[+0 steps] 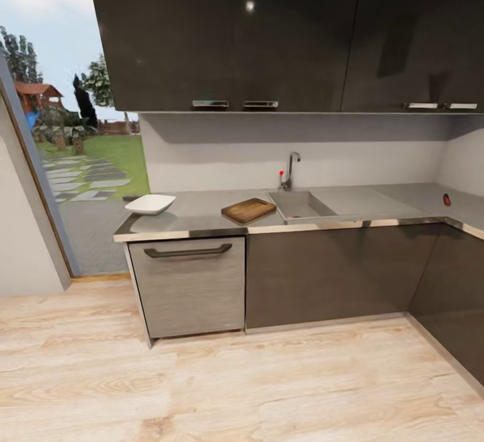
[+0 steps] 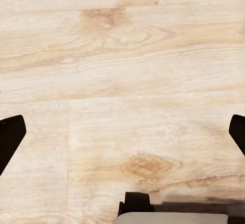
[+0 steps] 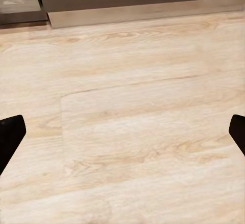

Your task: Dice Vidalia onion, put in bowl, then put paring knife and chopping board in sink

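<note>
Both grippers, the left gripper (image 2: 122, 132) and the right gripper (image 3: 122, 132), hang with fingers spread wide and empty over the wooden floor (image 1: 242, 388), far short of the sink (image 1: 300, 205), chopping board (image 1: 249, 210) and bowl (image 1: 150, 204) waiting together on the countertop (image 1: 202, 210), evidently laid close for dicing.

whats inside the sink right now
From the head view, the sink shows grey basin floor and a bit of something reddish-pink by the front rim; its near part is hidden behind the front rim, so no onion can be confirmed.
</note>
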Controlling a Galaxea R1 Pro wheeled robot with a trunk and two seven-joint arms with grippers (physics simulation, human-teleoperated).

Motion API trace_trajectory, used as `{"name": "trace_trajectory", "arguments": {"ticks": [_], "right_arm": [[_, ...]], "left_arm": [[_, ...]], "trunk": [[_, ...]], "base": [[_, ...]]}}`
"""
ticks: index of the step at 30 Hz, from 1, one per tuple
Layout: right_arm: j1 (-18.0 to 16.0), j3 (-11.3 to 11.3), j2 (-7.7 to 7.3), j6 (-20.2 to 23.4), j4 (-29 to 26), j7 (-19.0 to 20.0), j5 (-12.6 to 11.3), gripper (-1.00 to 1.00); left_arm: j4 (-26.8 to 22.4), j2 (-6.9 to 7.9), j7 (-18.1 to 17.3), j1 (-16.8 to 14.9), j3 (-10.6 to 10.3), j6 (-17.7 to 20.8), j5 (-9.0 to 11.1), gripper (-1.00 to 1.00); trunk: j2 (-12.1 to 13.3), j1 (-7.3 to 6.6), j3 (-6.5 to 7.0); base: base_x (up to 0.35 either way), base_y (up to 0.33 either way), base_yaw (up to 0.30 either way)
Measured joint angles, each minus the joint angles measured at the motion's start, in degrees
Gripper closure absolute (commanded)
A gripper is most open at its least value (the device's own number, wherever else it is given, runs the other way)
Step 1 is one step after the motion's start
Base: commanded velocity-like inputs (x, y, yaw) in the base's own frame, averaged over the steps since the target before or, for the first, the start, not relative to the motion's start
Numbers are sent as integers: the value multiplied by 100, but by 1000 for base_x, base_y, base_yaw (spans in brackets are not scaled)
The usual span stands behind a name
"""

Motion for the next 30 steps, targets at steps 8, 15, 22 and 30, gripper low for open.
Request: {"name": "trace_trajectory", "arguments": {"ticks": [8, 15, 22, 30], "right_arm": [[1, 0, 0, 2, 46, 0, 0, -100], [1, 0, 0, 0, 117, 0, 0, -100], [0, 0, 0, 0, 123, 0, 0, -100], [0, 0, 0, 0, 123, 0, 0, -100]], "left_arm": [[1, 0, 1, 0, 2, -1, 0, -100], [7, 0, 1, 0, 2, 6, 0, -100], [11, -1, -1, 0, 1, 6, 0, -100], [10, -2, 1, 0, -5, 5, 0, -100]], "trunk": [[321, -176, 144], [602, -330, 269], [883, -483, 395], [1204, -659, 539]], "base": [[0, 0, 0], [0, 0, 0], [0, 0, 0], [0, 0, 0]]}}
